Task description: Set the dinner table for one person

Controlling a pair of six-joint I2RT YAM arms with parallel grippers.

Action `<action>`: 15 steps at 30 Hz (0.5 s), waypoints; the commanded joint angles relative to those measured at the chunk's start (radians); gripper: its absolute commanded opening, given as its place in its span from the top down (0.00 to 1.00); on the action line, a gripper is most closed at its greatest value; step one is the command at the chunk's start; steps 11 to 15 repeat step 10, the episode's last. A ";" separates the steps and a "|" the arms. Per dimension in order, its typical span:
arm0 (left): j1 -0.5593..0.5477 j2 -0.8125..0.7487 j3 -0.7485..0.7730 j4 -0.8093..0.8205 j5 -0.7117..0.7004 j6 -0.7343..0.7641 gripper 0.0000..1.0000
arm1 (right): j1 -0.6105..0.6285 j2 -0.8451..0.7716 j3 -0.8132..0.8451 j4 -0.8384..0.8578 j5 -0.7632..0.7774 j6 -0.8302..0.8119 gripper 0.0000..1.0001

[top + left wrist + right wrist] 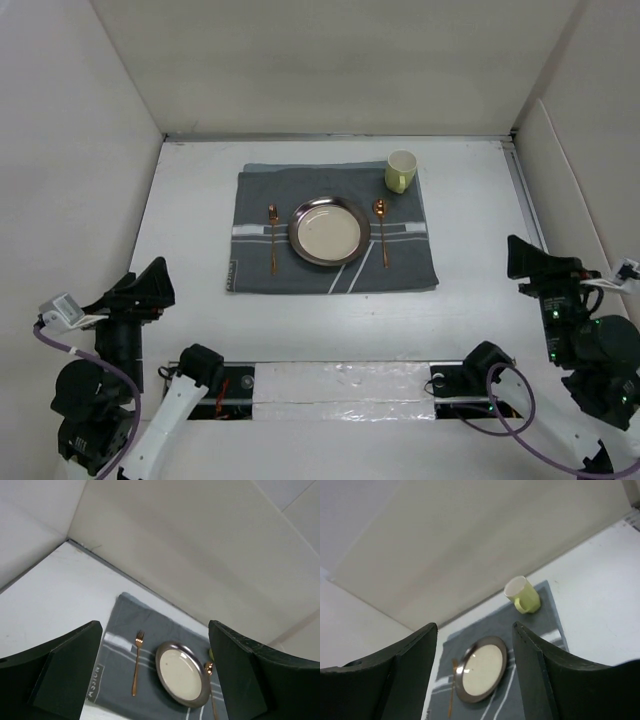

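The white dinner table (200,300) carries a dark grey striped placemat (330,272). On the mat sit a metal-rimmed plate (328,231), a copper fork (273,240) to its left, a copper spoon (382,232) to its right and a yellow-green mug (400,171) at the far right corner. The plate (182,673), fork (136,662) and mat (120,630) show in the left wrist view; the plate (480,675) and mug (522,595) show in the right wrist view. My left gripper (150,283) and right gripper (525,258) are open and empty, back near the table's front corners.
White upright panels (330,70) wall the table at the back and both sides. A taped white strip (340,390) lies between the arm bases at the near edge. Cables loop by both arms.
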State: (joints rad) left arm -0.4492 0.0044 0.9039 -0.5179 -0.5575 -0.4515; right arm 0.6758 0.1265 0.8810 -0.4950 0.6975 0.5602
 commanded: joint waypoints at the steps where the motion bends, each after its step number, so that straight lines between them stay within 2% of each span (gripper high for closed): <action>1: -0.008 -0.014 -0.002 -0.021 0.002 0.030 0.14 | 0.008 0.085 -0.027 -0.045 0.053 0.058 0.33; 5: -0.008 0.040 -0.033 0.005 0.024 0.048 0.15 | 0.018 0.142 -0.054 -0.024 0.033 0.078 0.32; 15: -0.008 0.042 -0.053 0.024 0.031 0.057 0.13 | 0.018 0.183 -0.089 0.030 0.016 0.083 0.31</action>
